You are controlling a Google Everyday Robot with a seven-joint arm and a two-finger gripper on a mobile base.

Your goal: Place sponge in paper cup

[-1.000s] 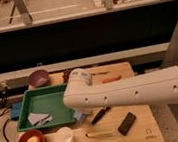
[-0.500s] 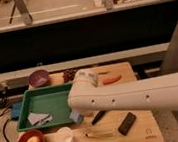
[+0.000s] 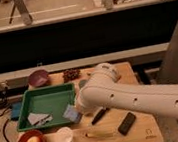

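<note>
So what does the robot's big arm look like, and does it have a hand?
The arm is a fat, smooth, creamy-white tube with a rounded joint and a row of small dark dots along its side. No cables show. Its hand is at the green tray's right edge, mostly hidden behind the arm.

The white arm reaches in from the right, its pincer (image 3: 82, 108) low, hidden behind the forearm.

Blue sponge (image 3: 70, 112), blocky and tilted, at the right front corner of the green tray (image 3: 46, 100), just beside the gripper (image 3: 80, 109) at the arm's end. White paper cup (image 3: 65, 137), upright, mouth open upward, on the wooden table (image 3: 147, 129) in front of the tray, below the sponge and apart from it.
</note>
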